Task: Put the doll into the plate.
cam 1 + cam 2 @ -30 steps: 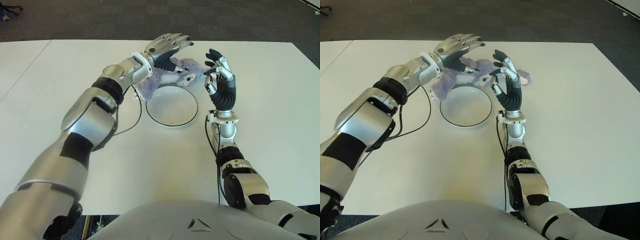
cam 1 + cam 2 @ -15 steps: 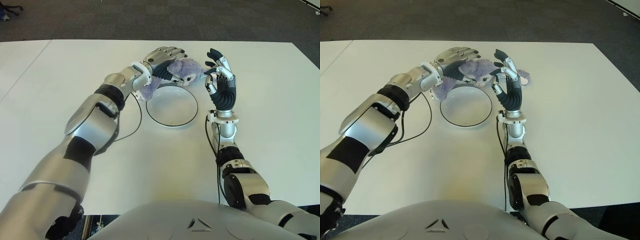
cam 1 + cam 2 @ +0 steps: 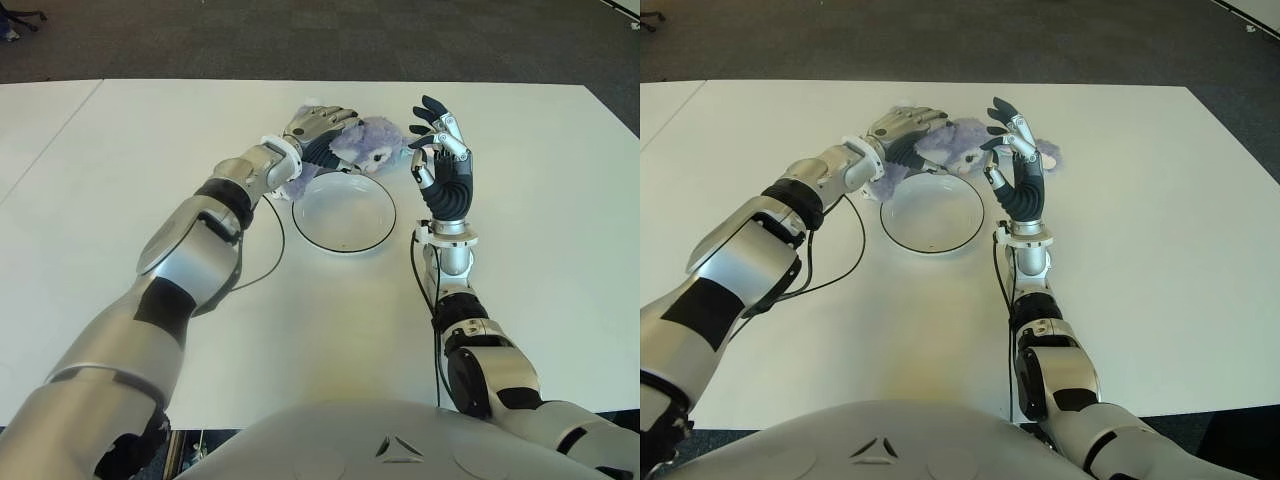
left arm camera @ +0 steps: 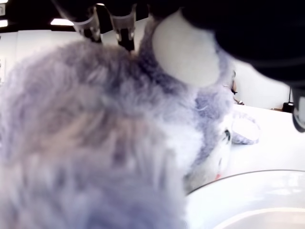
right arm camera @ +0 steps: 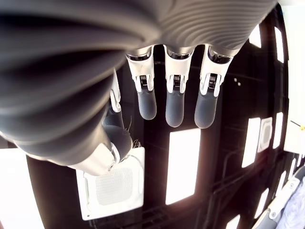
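Note:
A fluffy purple doll (image 3: pixel 368 140) lies on the white table just beyond the far rim of the white plate (image 3: pixel 343 212). My left hand (image 3: pixel 318 128) lies on the doll's left side with its fingers spread open; the left wrist view is filled by the doll (image 4: pixel 95 133), with the plate's rim (image 4: pixel 248 191) beside it. To the right of the plate my right hand (image 3: pixel 441 160) stands upright, fingers relaxed and holding nothing, and the right wrist view shows its fingers (image 5: pixel 174 102) free.
The white table (image 3: pixel 150 150) stretches wide on both sides, with dark carpet beyond its far edge. A black cable (image 3: pixel 262 245) from my left arm lies on the table left of the plate.
My left hand came down from above the doll and kept its fingers open. The doll has bunched up slightly. My right hand has stayed in place.

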`<state>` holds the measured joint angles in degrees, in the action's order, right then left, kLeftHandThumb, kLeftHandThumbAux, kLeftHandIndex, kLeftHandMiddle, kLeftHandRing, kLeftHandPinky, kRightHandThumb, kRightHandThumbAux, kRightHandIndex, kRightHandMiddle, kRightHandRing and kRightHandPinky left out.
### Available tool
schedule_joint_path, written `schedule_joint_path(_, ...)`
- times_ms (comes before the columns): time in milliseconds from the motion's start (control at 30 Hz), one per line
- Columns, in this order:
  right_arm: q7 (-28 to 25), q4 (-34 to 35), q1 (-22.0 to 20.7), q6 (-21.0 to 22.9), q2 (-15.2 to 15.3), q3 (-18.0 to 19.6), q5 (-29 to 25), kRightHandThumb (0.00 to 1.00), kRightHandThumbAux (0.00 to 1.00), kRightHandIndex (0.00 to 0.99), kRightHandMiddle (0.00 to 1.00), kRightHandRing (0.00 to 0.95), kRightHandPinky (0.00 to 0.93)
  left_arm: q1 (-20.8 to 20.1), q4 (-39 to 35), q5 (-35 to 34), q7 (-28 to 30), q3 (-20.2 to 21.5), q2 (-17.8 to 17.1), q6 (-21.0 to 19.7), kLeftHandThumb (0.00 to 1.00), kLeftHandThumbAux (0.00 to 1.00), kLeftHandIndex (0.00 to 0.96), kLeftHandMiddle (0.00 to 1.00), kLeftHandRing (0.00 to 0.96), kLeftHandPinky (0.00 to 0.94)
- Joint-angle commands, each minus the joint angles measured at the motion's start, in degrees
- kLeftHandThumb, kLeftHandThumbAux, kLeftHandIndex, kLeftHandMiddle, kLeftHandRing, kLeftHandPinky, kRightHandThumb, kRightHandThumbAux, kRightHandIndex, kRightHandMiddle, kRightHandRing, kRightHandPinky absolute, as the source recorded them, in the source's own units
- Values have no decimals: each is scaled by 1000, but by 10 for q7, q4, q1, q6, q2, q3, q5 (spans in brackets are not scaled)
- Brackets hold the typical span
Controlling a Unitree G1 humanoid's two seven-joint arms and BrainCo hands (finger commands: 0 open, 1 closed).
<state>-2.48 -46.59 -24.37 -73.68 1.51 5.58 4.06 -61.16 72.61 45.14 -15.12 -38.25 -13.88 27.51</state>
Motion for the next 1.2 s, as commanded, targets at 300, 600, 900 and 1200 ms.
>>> schedule_joint_path(300, 20, -226, 356, 64, -69, -15, 16, 713, 716, 429, 156, 179, 294, 81, 65, 32, 17, -41, 64, -150, 61, 367, 0, 0, 0, 0)
schedule_joint_path(600, 23, -223, 362, 56, -73, -11, 13, 710, 717, 428, 160, 184, 290, 70, 68, 59, -68, -60, 77, -216, 49, 410, 0, 0, 0, 0)
schedule_joint_path(900, 34, -222, 364, 44, -76, -8, 15, 708, 715, 429, 166, 198, 297, 71, 70, 60, -120, -60, 87, -253, 57, 490, 0, 0, 0, 4)
schedule_joint_path(1200, 34, -222, 365, 38, -80, -8, 12, 710, 714, 429, 164, 200, 307, 73, 70, 27, -199, -21, 99, -263, 275, 608, 293, 281, 335, 397)
